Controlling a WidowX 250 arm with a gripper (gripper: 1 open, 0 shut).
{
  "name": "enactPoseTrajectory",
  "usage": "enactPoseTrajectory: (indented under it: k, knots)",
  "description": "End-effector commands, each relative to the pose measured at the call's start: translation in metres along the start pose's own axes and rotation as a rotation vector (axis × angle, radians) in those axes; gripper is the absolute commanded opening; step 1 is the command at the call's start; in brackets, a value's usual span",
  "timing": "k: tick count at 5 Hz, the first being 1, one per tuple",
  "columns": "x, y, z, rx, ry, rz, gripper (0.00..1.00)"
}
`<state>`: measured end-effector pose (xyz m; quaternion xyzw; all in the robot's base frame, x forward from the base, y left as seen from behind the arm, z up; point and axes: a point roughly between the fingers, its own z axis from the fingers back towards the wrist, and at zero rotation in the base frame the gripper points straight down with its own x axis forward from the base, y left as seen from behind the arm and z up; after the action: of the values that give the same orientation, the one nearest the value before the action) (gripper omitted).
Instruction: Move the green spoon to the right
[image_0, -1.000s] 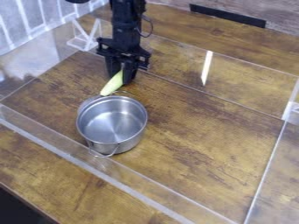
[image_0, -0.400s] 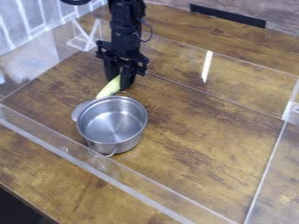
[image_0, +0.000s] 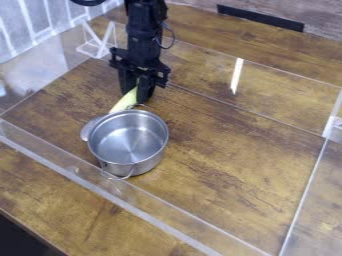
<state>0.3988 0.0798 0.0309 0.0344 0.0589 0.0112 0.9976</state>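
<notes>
The green spoon (image_0: 126, 101) shows as a short yellow-green handle and a greyish bowl on the wooden table, just beyond the steel pot. My black gripper (image_0: 139, 91) points straight down over its far end, with the jaws closed around the handle. The spoon's bowl partly shows past the pot's left rim. The handle's near tip lies close to the pot's far rim.
A round steel pot (image_0: 128, 140) stands at the front left, directly below the spoon. A clear acrylic wall (image_0: 238, 76) and low clear edges (image_0: 160, 222) border the wooden table (image_0: 241, 140). A white rack (image_0: 34, 35) stands at the back left.
</notes>
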Motion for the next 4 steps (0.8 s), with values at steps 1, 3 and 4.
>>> enactPoseTrajectory:
  k: [1,3,4]
  knots:
    - [0.003,-0.011,0.013,-0.004,0.003,0.014,0.00]
    - [0.005,-0.022,0.037,0.012,-0.018,0.010,0.00]
    - [0.001,-0.033,0.063,0.022,-0.042,0.008,0.00]
